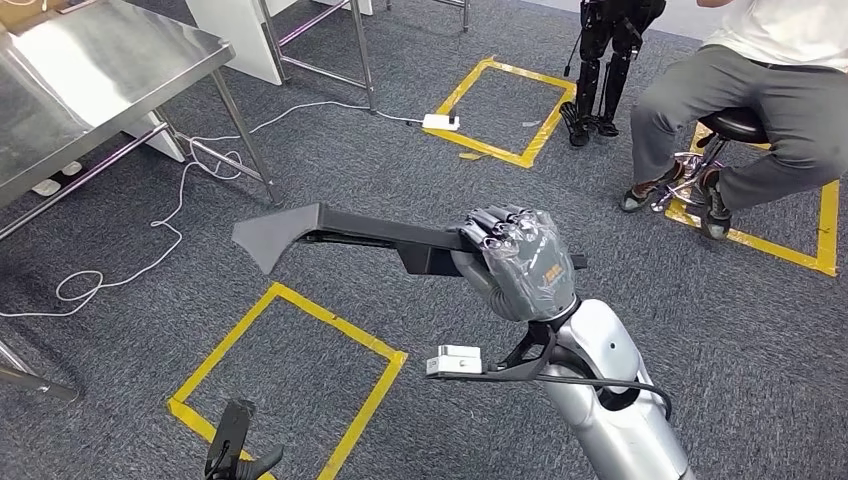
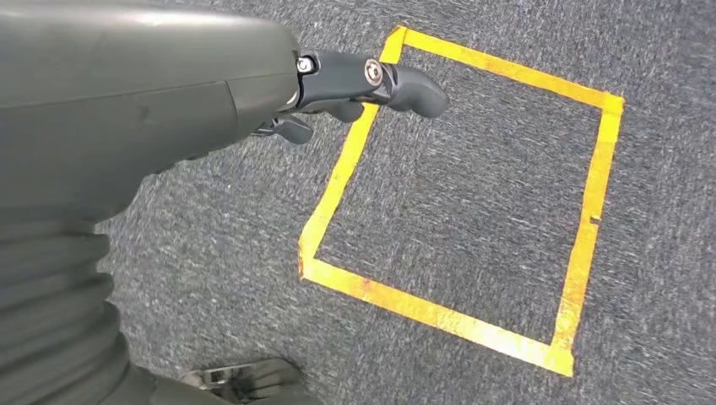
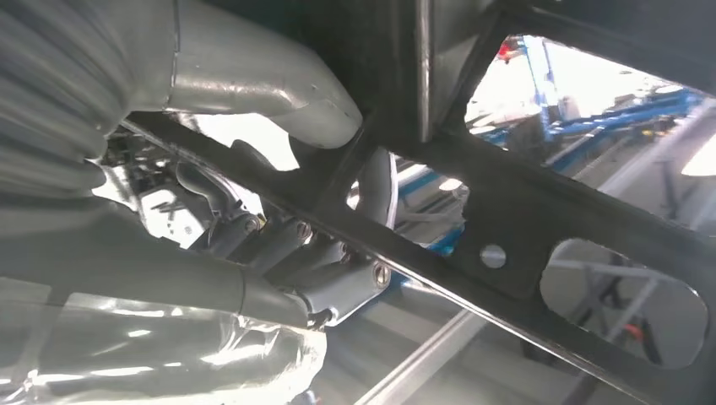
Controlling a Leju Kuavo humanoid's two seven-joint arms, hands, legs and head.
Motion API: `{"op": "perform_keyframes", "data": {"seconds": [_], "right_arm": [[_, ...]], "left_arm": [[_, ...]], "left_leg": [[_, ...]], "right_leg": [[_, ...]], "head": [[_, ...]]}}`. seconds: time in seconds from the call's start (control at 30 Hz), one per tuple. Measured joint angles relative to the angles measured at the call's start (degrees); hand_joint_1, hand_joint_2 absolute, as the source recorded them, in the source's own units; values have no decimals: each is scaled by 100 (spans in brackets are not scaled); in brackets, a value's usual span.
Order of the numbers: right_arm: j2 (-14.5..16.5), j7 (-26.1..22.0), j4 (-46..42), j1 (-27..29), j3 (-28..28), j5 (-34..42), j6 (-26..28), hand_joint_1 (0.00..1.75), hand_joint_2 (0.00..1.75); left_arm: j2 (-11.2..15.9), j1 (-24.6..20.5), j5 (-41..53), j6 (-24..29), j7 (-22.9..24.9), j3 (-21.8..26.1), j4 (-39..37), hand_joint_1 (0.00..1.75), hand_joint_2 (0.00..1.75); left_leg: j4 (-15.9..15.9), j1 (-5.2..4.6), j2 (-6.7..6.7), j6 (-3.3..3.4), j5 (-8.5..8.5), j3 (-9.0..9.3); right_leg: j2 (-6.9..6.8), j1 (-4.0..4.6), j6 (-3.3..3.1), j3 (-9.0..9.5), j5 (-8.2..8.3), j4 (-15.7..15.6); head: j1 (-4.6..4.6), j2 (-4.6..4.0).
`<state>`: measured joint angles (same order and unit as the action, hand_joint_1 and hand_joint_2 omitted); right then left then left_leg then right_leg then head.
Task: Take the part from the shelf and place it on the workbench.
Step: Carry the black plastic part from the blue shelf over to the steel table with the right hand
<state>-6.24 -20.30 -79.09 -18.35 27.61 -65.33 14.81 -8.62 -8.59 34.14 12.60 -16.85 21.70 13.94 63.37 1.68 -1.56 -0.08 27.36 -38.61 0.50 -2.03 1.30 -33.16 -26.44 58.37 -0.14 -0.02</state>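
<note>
Your right hand (image 1: 522, 262), grey and wrapped in a glossy clear film, is closed around one end of the part (image 1: 330, 232); its dark fingers (image 1: 497, 222) curl over the top edge. The part is a long, flat, matte-black bracket that runs out sideways from the hand, away from the silver forearm (image 1: 610, 390), and widens at its far end into an angular, wedge-shaped plate. It is carried level in the air above the grey carpet (image 1: 420, 330), touching nothing but the hand. In the right wrist view, the thick grey thumb (image 3: 262, 93) presses against one face of the bracket (image 3: 523, 219) and the fingers (image 3: 338, 283) grip the opposite face; here the bracket shows cut-out openings and a small round hole.

Beyond the part's far end stands the workbench (image 1: 100, 70), a brushed stainless-steel table on thin metal legs, well apart from the part. White cable (image 1: 180, 200) loops across the carpet beneath it. Yellow tape squares (image 1: 290, 380) mark the floor below the hand. Farther out, a person (image 1: 760, 90) in grey trousers sits on a stool.

Your left hand (image 2: 355, 84) hangs above the carpet beside a yellow tape square (image 2: 473, 194); its dark fingers are extended, holding nothing.
</note>
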Motion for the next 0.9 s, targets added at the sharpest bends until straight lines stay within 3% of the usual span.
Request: {"op": "perform_keyframes", "data": {"seconds": [0.07, 0.1, 0.13, 0.2, 0.27, 0.33, 0.37, 0.4, 0.47, 0.53, 0.6, 0.63, 0.67, 0.73, 0.77, 0.83, 0.9], "right_arm": [[4, 1, 5, 3, 3, -5, -2, 166, 175], [4, 1, 9, 7, 5, -7, -3, 166, 175], [4, 1, 13, 7, 8, -9, -4, 166, 175], [4, -4, 19, -3, 11, -10, -4, 166, 175], [4, -14, 22, -27, 13, -7, -4, 166, 175], [4, -20, 28, -42, 14, -1, -5, 166, 175], [4, -23, 32, -48, 16, 2, -6, 166, 175], [5, -24, 34, -55, 20, 3, -7, 166, 175], [2, -26, 36, -79, 25, 11, -8, 166, 175], [-16, -26, 39, -74, 25, 28, -10, 166, 175], [-44, -27, 42, -24, 29, 39, -15, 166, 175], [-55, -28, 43, -1, 32, 41, -16, 166, 175], [-62, -28, 43, 10, 34, 42, -17, 166, 175], [-67, -28, 42, 12, 37, 45, -17, 166, 175], [-68, -27, 42, 11, 38, 46, -17, 166, 175], [-72, -28, 41, 15, 42, 48, -20, 166, 175], [-70, -28, 38, 15, 47, 50, -23, 166, 175]], "left_arm": [[-5, -4, 0, 2, 0, -1, -1, 0, 175], [-7, -1, -1, 2, 1, 1, -2, 0, 175], [-7, 2, -1, 3, 1, 2, -2, 0, 175], [-5, 1, -1, 5, 1, 6, -2, 0, 175], [14, -20, 1, 9, -4, 7, 3, 0, 175], [34, -45, 3, 11, -12, 5, 7, 0, 175], [36, -43, 4, 12, -16, 5, 6, 0, 175], [37, -32, 4, 13, -17, 7, 5, 0, 175], [28, -18, 7, 13, -15, 16, 4, 0, 175], [7, -29, 10, 12, -14, 22, 3, 0, 175], [-19, -18, 11, 10, -13, 23, 1, 0, 175], [-26, -5, 11, 10, -13, 24, -1, 0, 175], [-30, 5, 11, 10, -13, 26, -2, 0, 175], [-32, 13, 11, 10, -13, 28, -2, 0, 175], [-31, 12, 11, 10, -13, 28, -2, 0, 175], [-28, 20, 11, 10, -13, 28, -3, 0, 175], [-18, 48, 13, 11, -12, 28, -4, 0, 175]], "left_leg": [[799, -9, 125, 7, 393, -358], [1054, -18, 133, 28, 484, -468], [1109, -35, 136, 65, 473, -471], [596, -118, 183, 200, 190, -132], [-158, -267, 420, 390, -58, 311], [-489, -374, 575, 498, -97, 470], [-525, -388, 540, 509, -103, 471], [-570, -370, 483, 509, -136, 490], [-677, -313, 378, 486, -217, 536], [-726, -270, 265, 464, -272, 539], [-720, -245, 133, 458, -291, 515], [-716, -230, 67, 445, -295, 509], [-708, -210, 3, 426, -297, 507], [-669, -165, -117, 356, -282, 497], [-621, -154, -175, 309, -266, 466], [-550, -152, -265, 223, -257, 383], [-530, -134, -321, 175, -268, 330]], "right_leg": [[-104, 65, -58, -32, 10, 1], [-155, 95, -71, -49, 14, 1], [-205, 124, -82, -60, 18, 2], [-305, 168, -94, -51, 17, 1], [-401, 194, -101, -41, 12, -4], [-504, 201, -99, -55, 12, -6], [-565, 214, -96, -53, 14, -10], [-593, 218, -89, -54, 6, -3], [-441, 224, -75, -114, -96, 162], [-184, 189, -76, -363, -363, 726], [-104, 136, -42, -669, -606, 1393], [-96, 106, 11, -728, -621, 1519], [-91, 73, 86, -682, -544, 1421], [-15, -8, 256, -348, -243, 715], [62, -36, 293, -178, -129, 371], [166, -48, 246, -28, -53, 51], [121, -33, 136, -34, -46, 56]], "head": [[-11, 0], [-13, 0], [-14, 0], [-13, 0], [-7, -1], [-13, 0], [-21, 0], [-27, 0], [-22, 0], [2, -1], [16, -1], [16, -1], [15, -1], [20, -1], [27, -1], [26, 0], [13, 1]]}}
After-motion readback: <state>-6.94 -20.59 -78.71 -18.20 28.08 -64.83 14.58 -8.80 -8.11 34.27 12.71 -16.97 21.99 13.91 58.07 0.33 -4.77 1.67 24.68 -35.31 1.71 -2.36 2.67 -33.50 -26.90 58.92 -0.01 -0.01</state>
